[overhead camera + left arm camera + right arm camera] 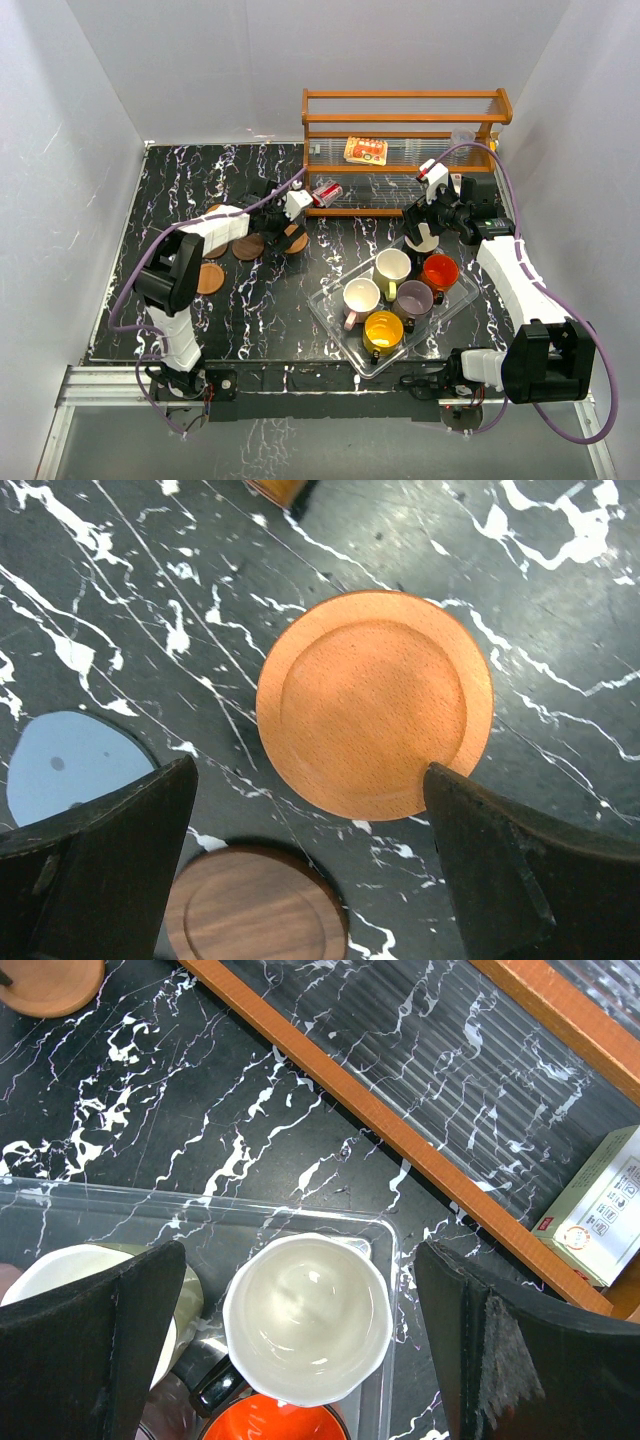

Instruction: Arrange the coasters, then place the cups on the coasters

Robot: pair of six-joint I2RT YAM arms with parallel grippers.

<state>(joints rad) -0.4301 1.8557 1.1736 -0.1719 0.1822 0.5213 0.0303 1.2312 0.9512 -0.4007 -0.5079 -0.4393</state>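
Marbled worktop (250,300) holds an orange coaster (375,705) flat between the left gripper's (310,772) open jaws, while the right gripper's (300,1250) open jaws straddle a cup (305,1320).

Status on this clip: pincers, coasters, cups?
Left pincer open over orange-brown coaster. Right pincer open over white-lined cup in tray. No cup on a coaster yet. Nothing blocking.

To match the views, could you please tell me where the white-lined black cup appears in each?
Top external: the cup in the clear tray's far corner.
Left wrist: not in it.
Right wrist: cup at lower centre.
Shared landmark: the wooden rack's lower rail.
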